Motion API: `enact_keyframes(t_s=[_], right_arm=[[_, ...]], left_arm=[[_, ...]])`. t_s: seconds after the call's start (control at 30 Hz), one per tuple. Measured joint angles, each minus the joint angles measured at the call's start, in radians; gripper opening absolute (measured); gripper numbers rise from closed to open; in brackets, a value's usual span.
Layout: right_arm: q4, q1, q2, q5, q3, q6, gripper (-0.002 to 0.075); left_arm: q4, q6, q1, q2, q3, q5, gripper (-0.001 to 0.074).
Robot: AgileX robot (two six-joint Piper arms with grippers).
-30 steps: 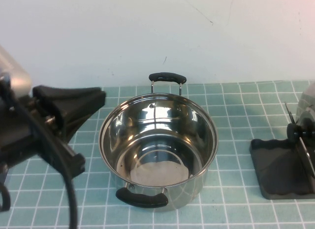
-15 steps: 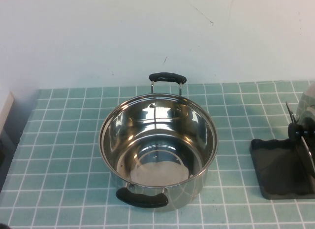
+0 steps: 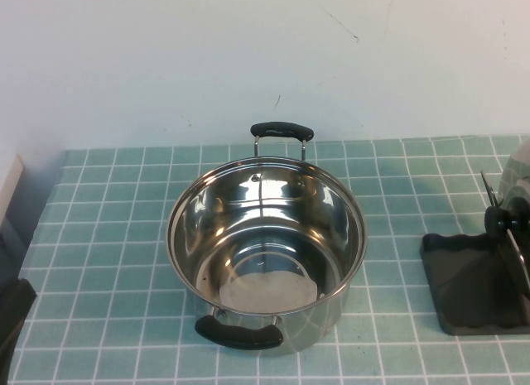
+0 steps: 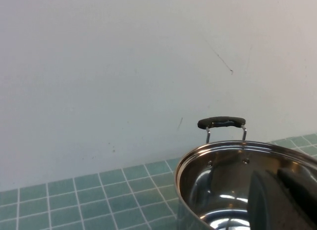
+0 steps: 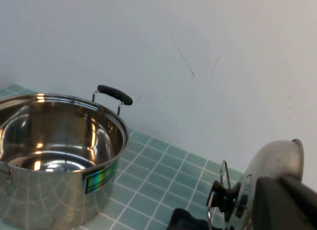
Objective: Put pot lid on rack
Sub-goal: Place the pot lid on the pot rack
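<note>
Left end effector [image 3: 12, 315] far from pot lid [image 3: 512, 199] upright in rack [image 3: 468, 286].

Steel pot [image 5: 54, 156] on teal tiles; pot lid [image 5: 270, 170] upright beside wire bars of rack [image 5: 185, 221].

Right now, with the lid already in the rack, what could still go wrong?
1. The pot lid stands on edge between thin wire bars at the rack's far-right end; a nudge might tip it.
2. The right tool sits well back from the lid, but moving back in could clip it.
3. The left tool is near the pot; a swing could knock its rim.
</note>
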Motion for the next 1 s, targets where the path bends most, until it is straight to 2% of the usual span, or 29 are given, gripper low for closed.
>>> enact_keyframes(t_s=[0.5, 0.6, 0.73, 0.83, 0.9, 1.0], right_arm=[[0.004, 0.000, 0.000, 0.000, 0.116, 0.000, -0.0001], [-0.016, -0.003, 0.000, -0.049, 0.166, 0.036, -0.0001], [-0.218, -0.021, -0.017, -0.263, 0.307, 0.168, -0.0001], [-0.487, -0.035, -0.020, -0.450, 0.422, 0.418, -0.0001], [-0.598, -0.036, -0.020, -0.486, 0.477, 0.559, -0.0001], [-0.663, -0.037, -0.020, -0.449, 0.520, 0.660, -0.0001]], left_arm=[[0.003, 0.000, 0.000, 0.000, 0.000, -0.117, -0.0001], [0.004, 0.000, 0.000, 0.000, 0.000, -0.136, -0.0001], [0.008, 0.000, 0.000, 0.000, 0.000, -0.166, -0.0001], [0.012, 0.000, 0.000, 0.000, 0.000, -0.177, -0.0001], [0.012, 0.000, 0.000, 0.000, 0.000, -0.183, -0.0001], [0.012, 0.000, 0.000, 0.000, 0.000, -0.184, -0.0001]])
